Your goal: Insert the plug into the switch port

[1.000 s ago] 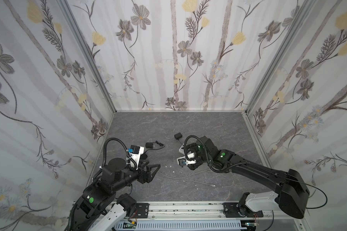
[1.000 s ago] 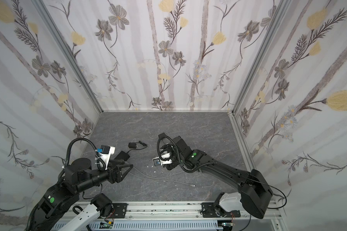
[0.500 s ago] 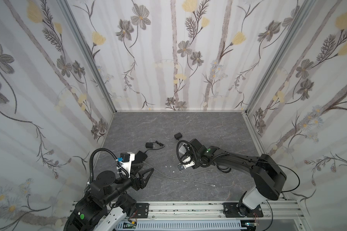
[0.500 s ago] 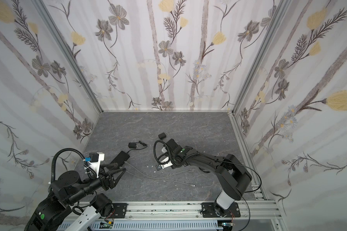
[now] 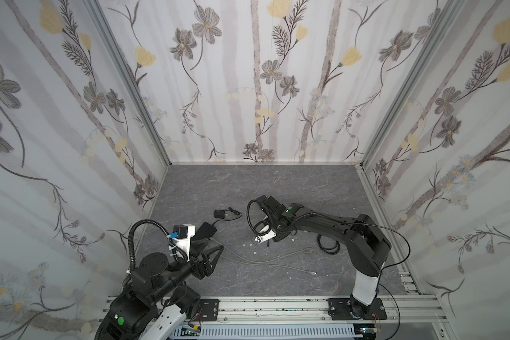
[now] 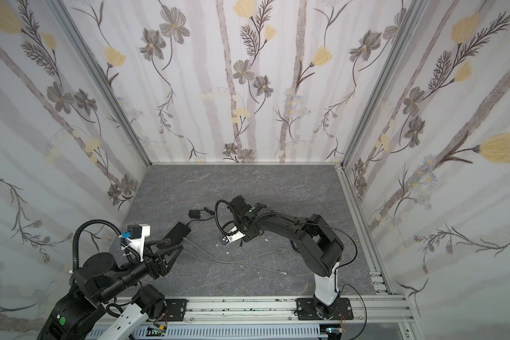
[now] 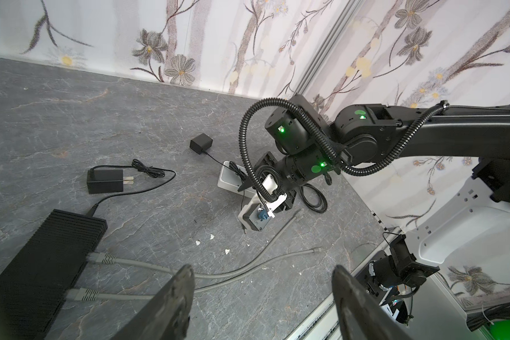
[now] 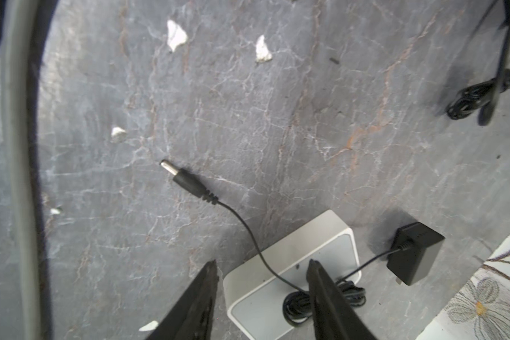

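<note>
One plug [image 8: 186, 181] flat on floor [image 8: 277, 117], long axis tip-first away from switch box [image 8: 292, 259]; left gripper [image 7: 262, 269], right gripper [image 8: 262, 262] parted, empty.

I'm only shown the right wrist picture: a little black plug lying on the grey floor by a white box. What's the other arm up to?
Observer: The left gripper is wide open and empty.
Operator: There's a grey cable at my picture's edge. Does it lead anywhere?
Observer: I can't match yours, but the left wrist view shows two grey cables plugged into a ribbed black box.
Operator: And their far ends?
Observer: Unplugged; one free end lies loose on the floor.
</note>
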{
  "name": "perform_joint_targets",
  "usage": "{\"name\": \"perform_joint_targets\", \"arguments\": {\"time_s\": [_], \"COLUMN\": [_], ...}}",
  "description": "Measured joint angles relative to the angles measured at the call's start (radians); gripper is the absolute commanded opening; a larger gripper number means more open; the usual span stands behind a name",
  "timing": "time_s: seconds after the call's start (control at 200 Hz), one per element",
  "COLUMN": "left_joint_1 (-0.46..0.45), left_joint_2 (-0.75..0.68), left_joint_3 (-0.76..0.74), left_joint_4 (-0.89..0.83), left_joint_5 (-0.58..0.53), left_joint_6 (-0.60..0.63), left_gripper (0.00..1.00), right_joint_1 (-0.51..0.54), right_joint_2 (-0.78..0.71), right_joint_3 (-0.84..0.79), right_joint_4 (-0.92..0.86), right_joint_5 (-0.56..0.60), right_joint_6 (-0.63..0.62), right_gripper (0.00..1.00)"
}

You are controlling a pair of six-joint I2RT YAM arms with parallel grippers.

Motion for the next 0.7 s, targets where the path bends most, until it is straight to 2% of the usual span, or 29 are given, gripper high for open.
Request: {"name": "perform_joint_targets", "arguments": {"time_s": [0.03,0.06,0.29,0.704], "left_joint_1": [0.001,0.001,0.002,0.002], "left_joint_2": [-0.001,-0.001,-0.003,-0.005], "left_joint_3": [0.0,0.0,0.0,0.0], "left_joint_4": [0.0,0.0,0.0,0.0], "left_joint_5": [-0.001,-0.001,-0.004,-0.004], "left_joint_6": [0.0,0.0,0.0,-0.003], "left_gripper": [0.75,0.75,0.74,0.74], "right_joint_1": [0.0,0.002,0.031,0.047], "right_joint_2": [0.009,0.021,0.093,0.149], "right_joint_3": [0.002,0.006,0.051,0.081], "right_joint_4": [-0.005,-0.008,-0.007,-0.012], "right_joint_5": [0.0,0.003,0.059,0.118], "right_joint_6": [0.0,0.001,0.064,0.09], "right_gripper": [0.36,0.35,0.35,0.34]}}
